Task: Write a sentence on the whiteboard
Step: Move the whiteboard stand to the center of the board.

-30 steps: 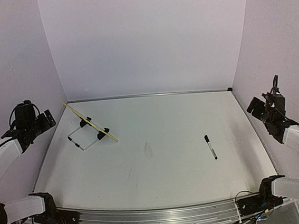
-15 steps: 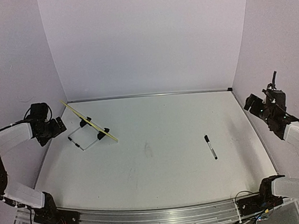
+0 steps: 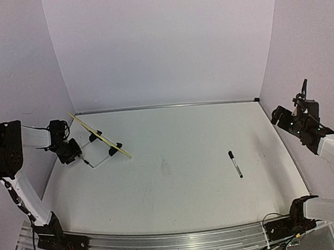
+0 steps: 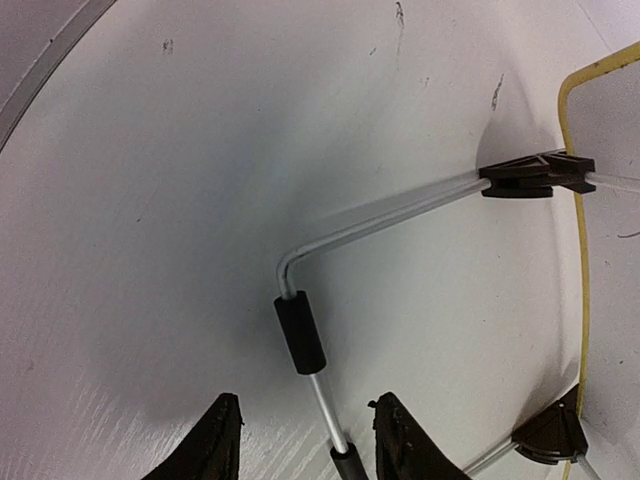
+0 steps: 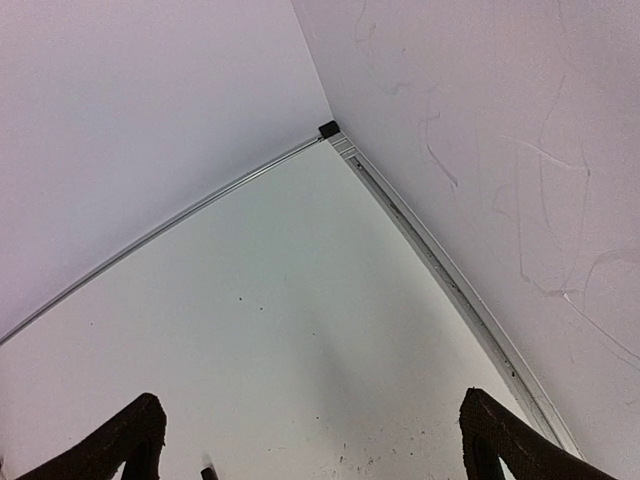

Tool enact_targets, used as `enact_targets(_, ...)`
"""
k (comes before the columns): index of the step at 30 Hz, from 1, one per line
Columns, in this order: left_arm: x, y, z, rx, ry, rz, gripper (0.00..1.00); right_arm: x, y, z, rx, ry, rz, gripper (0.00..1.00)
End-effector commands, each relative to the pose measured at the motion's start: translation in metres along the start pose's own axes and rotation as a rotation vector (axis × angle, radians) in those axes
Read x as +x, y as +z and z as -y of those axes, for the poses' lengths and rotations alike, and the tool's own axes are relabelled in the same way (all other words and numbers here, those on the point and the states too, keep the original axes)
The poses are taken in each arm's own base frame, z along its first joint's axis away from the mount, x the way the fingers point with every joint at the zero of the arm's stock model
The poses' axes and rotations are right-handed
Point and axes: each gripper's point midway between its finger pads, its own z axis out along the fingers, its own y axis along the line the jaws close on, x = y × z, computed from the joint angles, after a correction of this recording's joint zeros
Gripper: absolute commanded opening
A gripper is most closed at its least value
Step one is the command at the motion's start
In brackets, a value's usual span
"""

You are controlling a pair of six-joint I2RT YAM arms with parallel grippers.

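Between the fingers of the left claw point(image 4: 305, 405) runs the thin silver wire stand point(image 4: 370, 222) of the small white whiteboard point(image 4: 612, 130), a rounded-cornered plastic panel with a pale yellow rim. The jaws stand apart on either side of the rod, with a gap on both sides, so nothing is clamped yet. A short black sleeve point(image 4: 300, 335) on the rod sits just ahead of the fingertips. Further ahead and to the right, a black plastic clip foot point(image 4: 535, 172) joins the rod to the board's lower edge.

From above, the board stands tilted on the white table point(image 3: 174, 136) just beyond that claw and shows only its edge. Its face is mostly hidden, so I cannot tell whether any of the sentence is on it.

The right claw point(image 5: 310, 400) hangs wide open and empty near the far right corner. The slim black marker pen point(image 3: 234, 164) lies flat well apart from it, off toward the table's middle.

I judge this the opening step, taking hold of the stand to steady or turn the board. Next, the left jaws need to close squarely on the rod without shoving the light board. The right claw must then go across and pick up the pen.
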Motion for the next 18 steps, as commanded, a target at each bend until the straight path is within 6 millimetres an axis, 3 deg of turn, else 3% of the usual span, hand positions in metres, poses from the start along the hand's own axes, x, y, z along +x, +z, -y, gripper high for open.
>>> enact_targets(1, -0.026, 0.005, 0.009, 0.032, -0.007, 0.05, 0.43, -0.018, -0.003, -0.011, -0.03, -0.005, 0.026, 0.98)
enact_targets(18, -0.027, 0.031, -0.001, 0.015, -0.005, 0.018, 0.17, -0.021, -0.008, -0.017, -0.062, -0.006, 0.022, 0.98)
